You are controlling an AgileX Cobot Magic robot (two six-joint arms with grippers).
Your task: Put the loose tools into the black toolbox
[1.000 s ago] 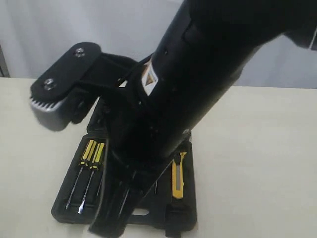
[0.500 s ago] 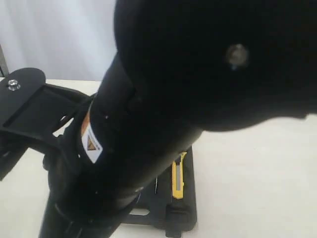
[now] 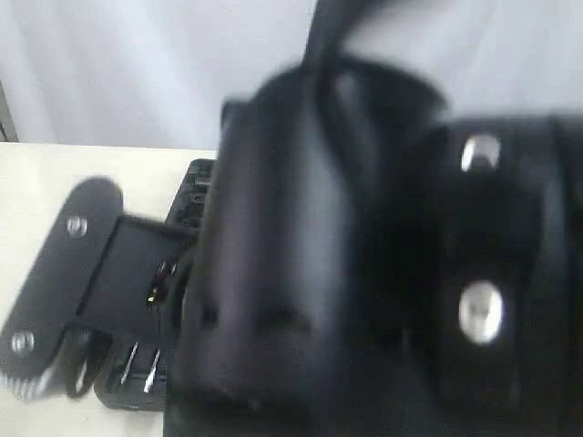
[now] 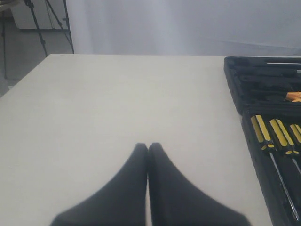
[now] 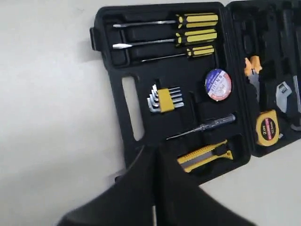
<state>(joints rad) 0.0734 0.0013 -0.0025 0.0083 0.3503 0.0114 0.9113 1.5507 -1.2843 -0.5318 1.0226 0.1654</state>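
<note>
Plainly, the black toolbox (image 5: 141, 75) lies open with moulded recesses; left pincer (image 4: 147, 147) and right pincer (image 5: 155, 149) are closed, empty.

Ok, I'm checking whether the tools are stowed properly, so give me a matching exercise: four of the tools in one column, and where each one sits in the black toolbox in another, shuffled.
Things:
1. utility knife
2. tape roll
3. tape measure
4. hex key set

Places in the black toolbox:
a. beside the handle slot
b. the half without the slot, with the pliers
c. slot half, recess at the edge opposite the screwdrivers
d. round recess near the screwdriver handles

Pairs: 1-c; 2-d; 3-b; 4-a.
</note>
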